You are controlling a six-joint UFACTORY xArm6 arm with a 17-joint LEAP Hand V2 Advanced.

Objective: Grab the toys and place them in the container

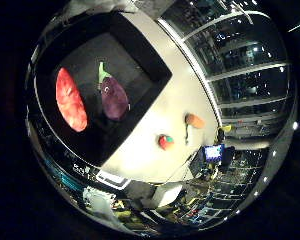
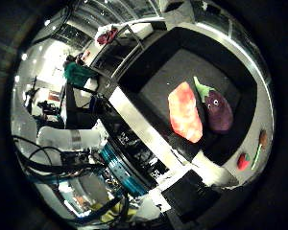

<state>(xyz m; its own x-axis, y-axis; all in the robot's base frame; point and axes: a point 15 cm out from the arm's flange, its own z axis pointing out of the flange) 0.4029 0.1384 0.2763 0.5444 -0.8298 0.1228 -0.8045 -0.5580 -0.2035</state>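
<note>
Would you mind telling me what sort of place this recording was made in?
Probably a robotics lab or workshop: plush toys lie in a black container on a white table, with a lit monitor and cluttered equipment shelving around.

Lab, glass walls [image 1: 245,65], monitor [image 1: 213,152]

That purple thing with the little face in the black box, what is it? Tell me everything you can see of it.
It is a plush eggplant, a soft-looking toy with a plump dark purple body, a green leafy cap and stem at one end, and a small face with round eyes near the cap. It lies flat on its side on the floor of the black container, next to a flat red-orange plush toy; a thin dark strip seems to separate them. Nothing is holding it, and none of the hand shows.
</note>
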